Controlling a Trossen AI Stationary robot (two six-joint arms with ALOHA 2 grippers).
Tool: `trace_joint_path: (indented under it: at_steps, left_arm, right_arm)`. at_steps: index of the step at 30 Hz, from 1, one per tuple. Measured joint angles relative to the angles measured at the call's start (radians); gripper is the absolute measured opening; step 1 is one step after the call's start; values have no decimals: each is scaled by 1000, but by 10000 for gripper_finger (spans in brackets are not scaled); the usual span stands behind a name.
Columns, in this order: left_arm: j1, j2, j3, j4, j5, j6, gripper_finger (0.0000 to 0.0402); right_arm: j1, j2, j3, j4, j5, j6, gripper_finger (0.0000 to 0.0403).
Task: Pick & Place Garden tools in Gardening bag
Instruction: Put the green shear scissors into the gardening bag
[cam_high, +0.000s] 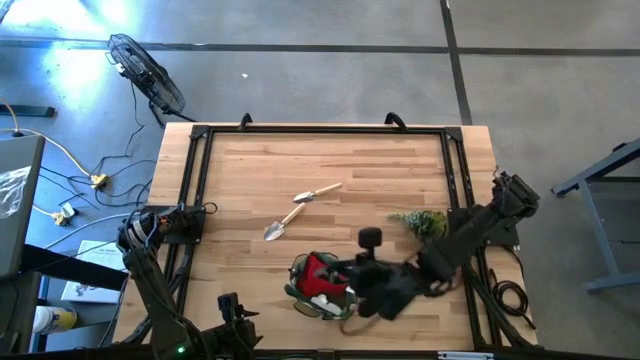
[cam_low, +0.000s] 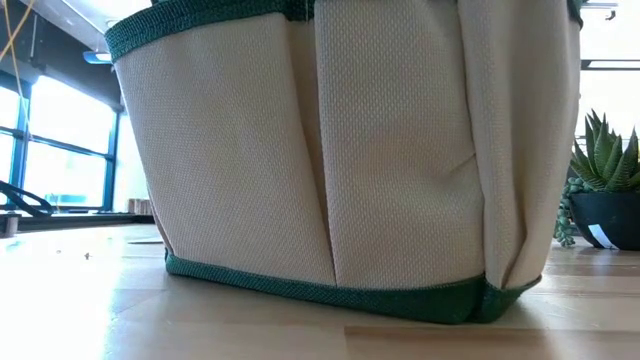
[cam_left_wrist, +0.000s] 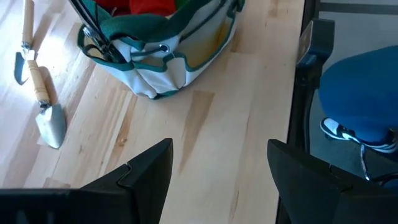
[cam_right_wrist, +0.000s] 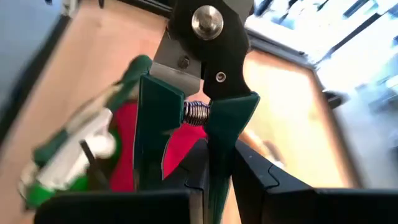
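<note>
Green-handled shears pinched between right gripper fingers, bag mouth just below. Lower handles-first, release inside rim. Left gripper open, empty.

Red-filled bag, shears above, two trowels beyond

Overhead and close table-level cameras both see the gardening bag.
</note>
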Motion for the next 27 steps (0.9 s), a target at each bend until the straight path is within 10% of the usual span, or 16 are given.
trace_joint_path:
  at_steps: [13,27]
  left_arm:
    - [16,0,0,29,-152,0,251]
    - [153,48,2,235,33,-1,251]
  right_arm:
    - [192,0,0,-158,573,-175,33]
    - [188,0,0,-570,603,25,33]
